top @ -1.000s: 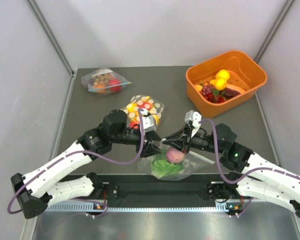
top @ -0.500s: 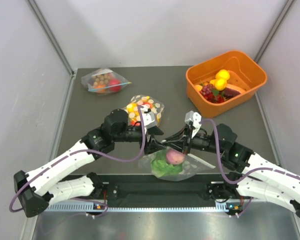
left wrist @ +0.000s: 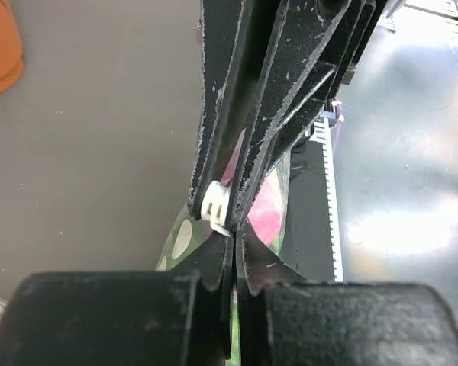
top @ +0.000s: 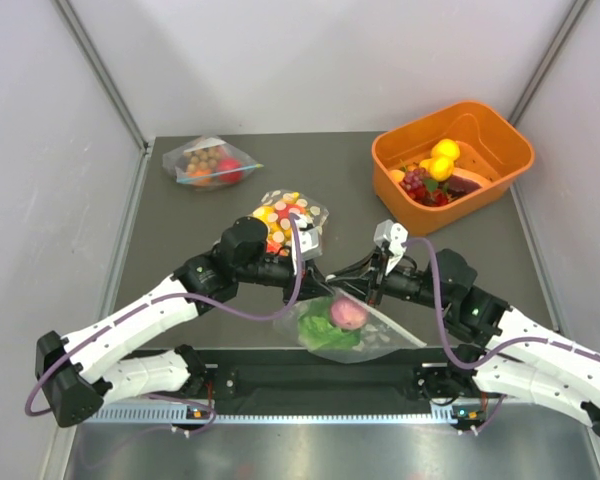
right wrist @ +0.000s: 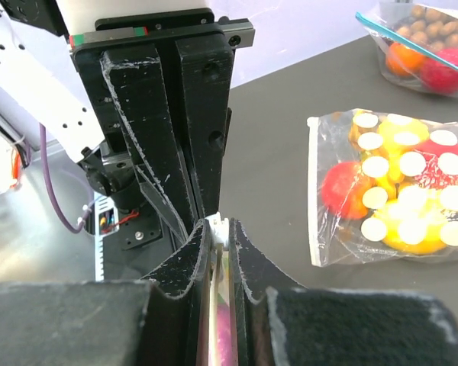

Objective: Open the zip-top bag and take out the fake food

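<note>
The zip-top bag (top: 365, 335), clear with white dots, hangs from my grippers above the table's near edge between the arms. Inside it, the fake food shows as a ruffled green lettuce (top: 323, 331) and a purple onion (top: 349, 314). My left gripper (top: 320, 288) is shut on the bag's top edge from the left. My right gripper (top: 348, 292) faces it, tip to tip, and is shut on the same edge, with the white slider (right wrist: 223, 223) between its fingertips. In the left wrist view my left gripper (left wrist: 234, 245) is shut, with dotted plastic (left wrist: 182, 238) and the pink onion (left wrist: 266, 204) just beyond it.
Another dotted bag (top: 290, 215) with yellow and red pieces lies just behind the left gripper. A plain bag (top: 208, 162) of brown balls sits at the back left. An orange bin (top: 485, 205) of fruit stands at the back right. The metal rail (top: 320, 410) runs along the near edge.
The left gripper's jaws, open in the earlier frames, have closed on the bag's top edge. The left arm has shifted right toward the bag. The right gripper has kept its grip.
</note>
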{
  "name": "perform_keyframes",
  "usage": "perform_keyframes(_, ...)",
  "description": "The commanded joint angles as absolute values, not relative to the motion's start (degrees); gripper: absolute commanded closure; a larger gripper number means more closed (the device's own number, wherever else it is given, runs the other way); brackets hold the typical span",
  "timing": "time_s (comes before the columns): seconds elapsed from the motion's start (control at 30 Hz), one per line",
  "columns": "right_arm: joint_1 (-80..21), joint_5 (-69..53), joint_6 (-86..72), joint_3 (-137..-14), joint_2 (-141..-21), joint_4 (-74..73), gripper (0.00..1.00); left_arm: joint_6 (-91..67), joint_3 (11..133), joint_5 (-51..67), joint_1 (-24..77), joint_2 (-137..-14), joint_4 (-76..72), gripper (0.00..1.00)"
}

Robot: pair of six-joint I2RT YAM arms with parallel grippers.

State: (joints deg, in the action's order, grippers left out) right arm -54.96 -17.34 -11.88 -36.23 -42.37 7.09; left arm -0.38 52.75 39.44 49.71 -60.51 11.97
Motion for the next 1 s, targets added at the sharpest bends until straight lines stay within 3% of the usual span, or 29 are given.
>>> perform_keyframes(0.0,-55.99,-18.81,-11.69,-36.48,-40.78,10.46,1.0,0.26,52.74,38.94,49.31,-60.56,9.93,1.0)
perform_keyframes(0.5,-56.42,-20.83,-12.57,-32.17,-39.03,8.7,1.0,-3.16,51.68,32.52,42.37,-59.68,7.82,1.0)
perform_keyframes(0.97,-56.51,-15.03,-12.83,-27.78,-32.44,2.38,1.0,-3.95,50.36,23.65,36.04,-55.9,7.82,1.0)
